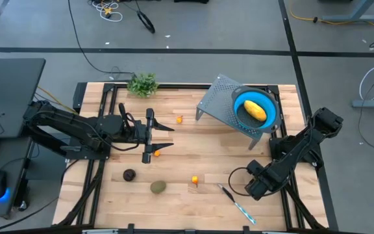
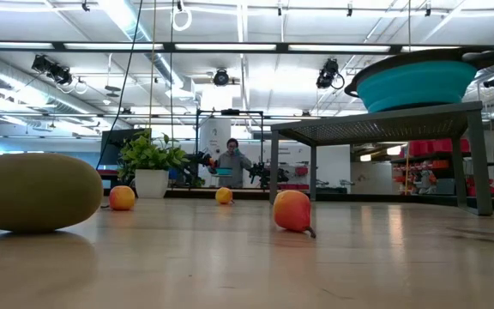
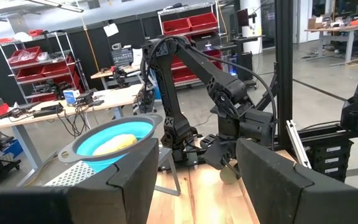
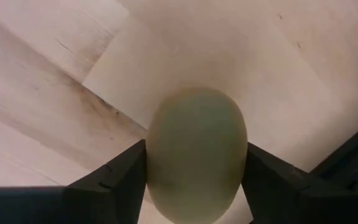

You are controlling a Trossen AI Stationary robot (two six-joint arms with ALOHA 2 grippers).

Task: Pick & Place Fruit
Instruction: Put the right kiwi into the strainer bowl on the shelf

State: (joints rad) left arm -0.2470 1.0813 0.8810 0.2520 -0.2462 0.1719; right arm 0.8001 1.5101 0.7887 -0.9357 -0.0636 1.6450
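High view: looking straight down over the whole table (image 1: pixel 174 162) and both arms.
Low view: sitting at tabletop level, facing across into the room.
Left wrist view: facing level toward the blue bowl (image 3: pixel 114 144), which high and low views are also showing.
Right wrist view: pointing down, very close to an olive-green fruit (image 4: pixel 196 152).

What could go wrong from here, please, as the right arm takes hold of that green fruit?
1. The right gripper has its fingers against the sides of a smooth, rounded olive-green fruit; it could squirt out as they squeeze.
2. The knife lies just beside that gripper, so a swing could knock it.
3. The blue bowl sits on a raised stand and already holds the yellow fruit; a careless drop might bounce out.
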